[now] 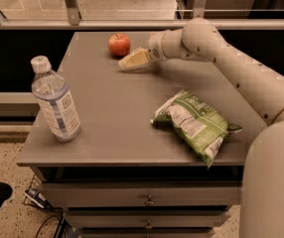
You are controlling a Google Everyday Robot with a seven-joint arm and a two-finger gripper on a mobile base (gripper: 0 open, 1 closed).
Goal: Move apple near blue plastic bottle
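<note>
Jaws' gap: can't tell. Beige gripper (133, 60) sits low over grey table (107, 133), just right of small round red apple (119, 44) at far edge, apple not held. Step: reach for grasp. Next: grip apple, carry to clear blue-label plastic bottle (56, 100) front-left.

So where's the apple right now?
In the camera view, the apple sits at the table's far edge, left of middle, with the claw close beside it on the chip bag side.
</note>
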